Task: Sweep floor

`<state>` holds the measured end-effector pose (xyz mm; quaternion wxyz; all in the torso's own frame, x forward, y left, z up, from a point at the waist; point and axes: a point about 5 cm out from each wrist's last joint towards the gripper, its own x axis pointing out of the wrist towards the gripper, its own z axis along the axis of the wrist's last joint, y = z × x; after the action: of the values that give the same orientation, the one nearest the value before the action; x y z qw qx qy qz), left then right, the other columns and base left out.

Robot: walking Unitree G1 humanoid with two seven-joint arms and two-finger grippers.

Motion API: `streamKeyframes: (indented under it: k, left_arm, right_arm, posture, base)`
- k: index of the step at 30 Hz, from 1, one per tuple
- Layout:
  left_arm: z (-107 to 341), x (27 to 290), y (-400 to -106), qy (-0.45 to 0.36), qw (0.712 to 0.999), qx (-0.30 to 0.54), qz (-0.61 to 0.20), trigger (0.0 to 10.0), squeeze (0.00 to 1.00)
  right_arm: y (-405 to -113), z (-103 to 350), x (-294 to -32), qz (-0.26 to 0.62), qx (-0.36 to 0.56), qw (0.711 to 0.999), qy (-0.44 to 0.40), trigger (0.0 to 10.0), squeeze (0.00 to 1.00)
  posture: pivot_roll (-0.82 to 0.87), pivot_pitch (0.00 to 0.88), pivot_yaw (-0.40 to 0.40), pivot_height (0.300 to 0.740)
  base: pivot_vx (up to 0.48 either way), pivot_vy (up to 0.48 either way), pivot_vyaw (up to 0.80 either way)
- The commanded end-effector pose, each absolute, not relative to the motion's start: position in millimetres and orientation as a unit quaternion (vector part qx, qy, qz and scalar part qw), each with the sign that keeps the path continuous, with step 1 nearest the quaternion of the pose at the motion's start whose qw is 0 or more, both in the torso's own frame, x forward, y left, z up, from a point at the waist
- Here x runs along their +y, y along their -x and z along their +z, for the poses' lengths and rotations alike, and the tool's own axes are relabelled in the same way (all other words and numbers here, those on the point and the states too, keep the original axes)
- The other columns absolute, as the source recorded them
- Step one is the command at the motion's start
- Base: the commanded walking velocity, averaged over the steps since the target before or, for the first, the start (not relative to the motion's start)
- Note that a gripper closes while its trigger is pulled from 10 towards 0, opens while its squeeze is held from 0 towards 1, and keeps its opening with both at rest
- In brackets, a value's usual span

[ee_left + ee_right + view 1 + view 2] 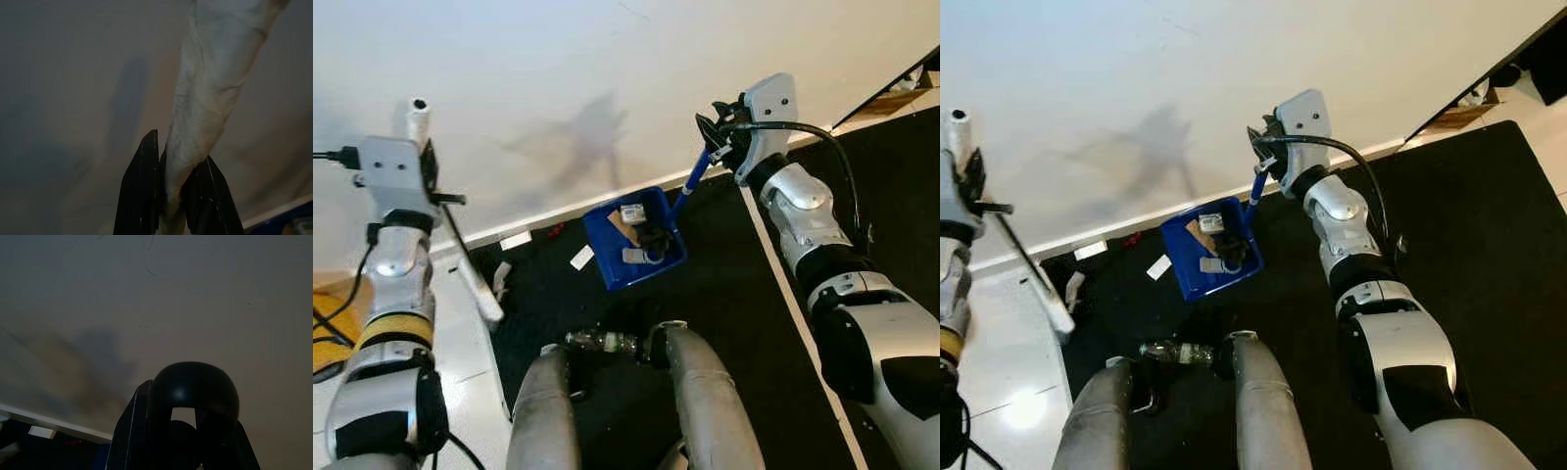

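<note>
A blue dustpan (631,240) rests tilted on the black floor mat near the wall, holding paper scraps and dark bits. Its blue handle (695,176) rises to my right gripper (720,132), which is shut on the handle's black knob (193,391). At the left, my left gripper (429,166) is shut on the white-wrapped broom handle (205,98). The thin black broom shaft (460,240) slants down to the white broom head (481,294) on the floor. A white paper scrap (581,258) and a red bit (554,231) lie by the baseboard.
A white wall (558,88) with a baseboard runs across the back. A plastic bottle (602,342) lies on the mat just before my legs (705,401). White tile floor (460,343) lies at the left; a white line (783,284) crosses the mat at the right.
</note>
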<state>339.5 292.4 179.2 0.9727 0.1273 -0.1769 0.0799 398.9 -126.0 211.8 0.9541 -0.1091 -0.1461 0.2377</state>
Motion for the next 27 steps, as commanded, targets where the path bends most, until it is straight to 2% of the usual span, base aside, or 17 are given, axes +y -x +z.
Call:
streamKeyframes:
  k: [1,9,18,22,27]
  left_arm:
    - [177,266,-347,-0.065,0.974,-0.206,0.063,10.0,0.00]
    - [187,225,-360,-0.013,0.971,-0.237,0.025,10.0,0.00]
    - [205,154,-372,0.058,0.959,-0.271,-0.058,10.0,0.00]
    - [215,138,-370,0.075,0.951,-0.289,-0.079,10.0,0.00]
    - [228,141,-365,0.069,0.942,-0.315,-0.094,10.0,0.00]
  right_arm:
    - [-394,184,-127,0.244,-0.095,0.959,0.109,10.0,0.00]
    - [-395,186,-121,0.246,-0.096,0.959,0.105,10.0,0.00]
    - [-395,186,-117,0.253,-0.094,0.957,0.105,10.0,0.00]
    - [-396,186,-116,0.253,-0.094,0.957,0.103,10.0,0.00]
    - [-396,186,-115,0.253,-0.093,0.958,0.102,10.0,0.00]
  posture:
    - [-0.10,0.462,-0.129,0.740]
    - [-0.08,0.427,-0.111,0.740]
    - [-0.07,0.421,-0.110,0.740]
    - [-0.06,0.418,-0.109,0.740]
    - [-0.04,0.417,-0.105,0.740]
  base:
    - [0.000,0.000,0.00]
    - [0.000,0.000,0.00]
    - [0.000,0.000,0.00]
    - [0.000,0.000,0.00]
    - [0.000,0.000,0.00]
